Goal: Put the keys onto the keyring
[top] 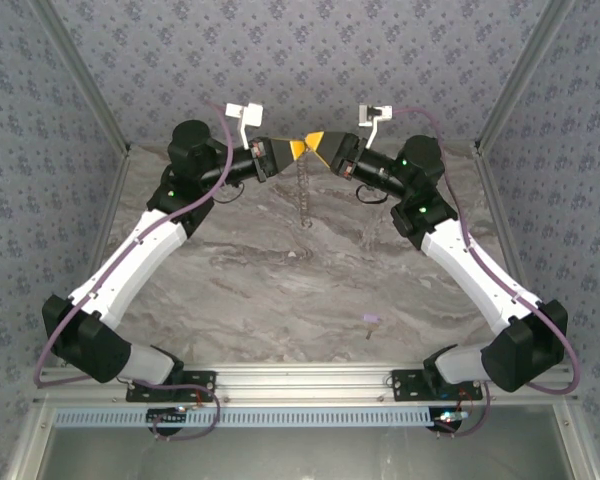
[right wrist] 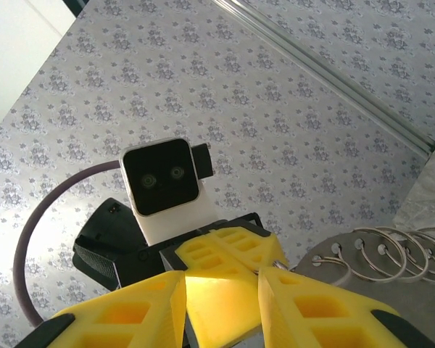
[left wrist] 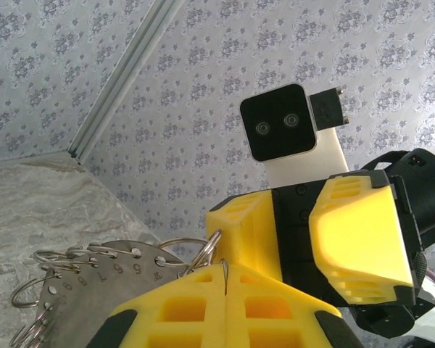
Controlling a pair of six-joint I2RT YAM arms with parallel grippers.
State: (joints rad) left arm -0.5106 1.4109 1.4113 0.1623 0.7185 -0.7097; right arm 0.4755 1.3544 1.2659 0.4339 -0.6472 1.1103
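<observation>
The keyring (left wrist: 94, 279) is a grey metal plate with numbered holes and small split rings along its rim. In the top view the keyring (top: 302, 195) hangs edge-on under the two grippers, above the table's far side. My left gripper (left wrist: 225, 270) is shut on a thin wire loop of it. My right gripper (right wrist: 221, 283) stands open nose to nose with the left one, its yellow fingers (left wrist: 355, 239) either side of the left gripper's tip. A split ring (left wrist: 209, 246) touches one right finger. A small lilac key (top: 372, 319) lies on the table, front right.
The marble table (top: 280, 290) is walled by patterned panels (top: 310, 60) at the back and sides. Both arms (top: 140, 250) reach up to the far middle. An aluminium rail (top: 310, 380) runs along the near edge.
</observation>
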